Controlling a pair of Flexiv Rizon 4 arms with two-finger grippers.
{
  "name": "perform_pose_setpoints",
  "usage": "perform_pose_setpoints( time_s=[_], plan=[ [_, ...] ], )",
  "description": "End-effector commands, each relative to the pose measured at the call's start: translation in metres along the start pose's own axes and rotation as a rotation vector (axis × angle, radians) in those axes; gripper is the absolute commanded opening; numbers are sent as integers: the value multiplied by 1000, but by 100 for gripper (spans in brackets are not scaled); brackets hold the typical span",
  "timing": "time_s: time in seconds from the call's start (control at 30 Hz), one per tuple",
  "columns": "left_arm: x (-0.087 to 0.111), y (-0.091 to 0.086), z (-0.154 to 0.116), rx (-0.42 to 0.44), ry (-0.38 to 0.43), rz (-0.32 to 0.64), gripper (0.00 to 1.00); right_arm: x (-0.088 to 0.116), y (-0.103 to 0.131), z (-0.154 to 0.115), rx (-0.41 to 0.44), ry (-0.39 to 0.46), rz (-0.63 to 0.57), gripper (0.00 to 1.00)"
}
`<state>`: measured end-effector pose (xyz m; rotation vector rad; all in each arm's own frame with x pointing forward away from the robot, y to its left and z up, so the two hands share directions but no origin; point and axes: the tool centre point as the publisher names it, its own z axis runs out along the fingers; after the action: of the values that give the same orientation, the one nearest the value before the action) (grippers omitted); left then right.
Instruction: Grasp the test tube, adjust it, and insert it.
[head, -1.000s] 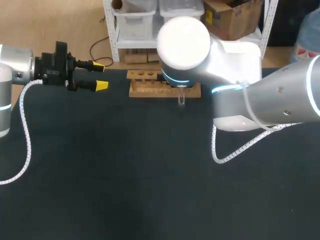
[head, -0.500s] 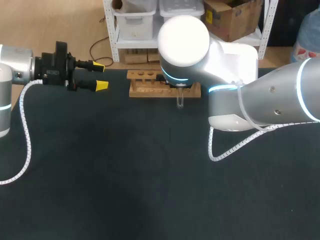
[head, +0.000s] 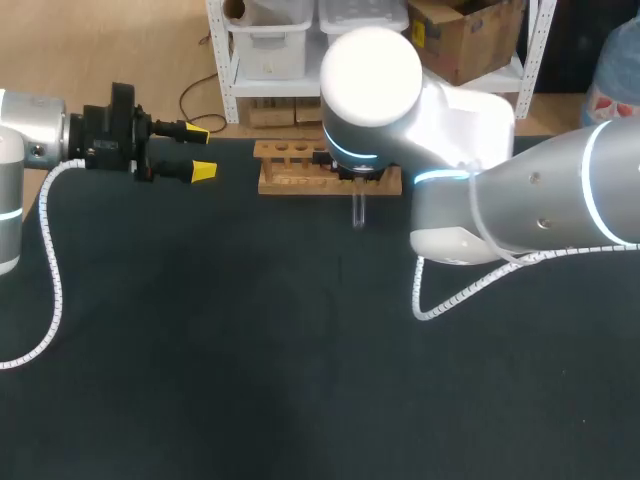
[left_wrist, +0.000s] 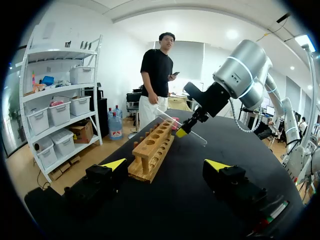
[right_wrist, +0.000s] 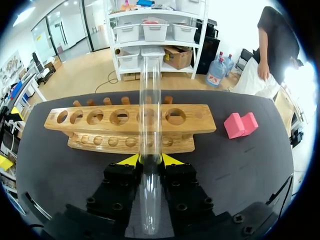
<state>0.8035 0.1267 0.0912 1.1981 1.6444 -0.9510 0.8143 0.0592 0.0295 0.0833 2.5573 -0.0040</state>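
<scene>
One clear glass test tube (right_wrist: 150, 115) clenched in our right claw (right_wrist: 150, 160).
Unlike head view, right wrist view shows one pink block (right_wrist: 241, 124) beside one wooden rack (right_wrist: 100, 132); left claw (left_wrist: 166, 164) released.

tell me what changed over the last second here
The right arm swung its elbow a little toward the middle. The test tube, clamped in its fingers, slid slightly toward the near side, in front of the wooden rack. Nothing was taken hold of or let go. The left gripper, open, and the rack stayed put.
</scene>
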Motion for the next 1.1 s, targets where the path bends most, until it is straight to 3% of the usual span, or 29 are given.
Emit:
perform_pose_setpoints(
  time_s=[0.03,0.73,1.1],
  plan=[
    [1,0,0,-2,-2,2,100,0,1,5,0,13,-3,0],
    [1,0,0,-2,-2,2,100,7,-6,7,2,35,-6,0],
    [1,0,0,-2,-2,2,100,9,-11,-16,16,-2,21,0]
  ],
)
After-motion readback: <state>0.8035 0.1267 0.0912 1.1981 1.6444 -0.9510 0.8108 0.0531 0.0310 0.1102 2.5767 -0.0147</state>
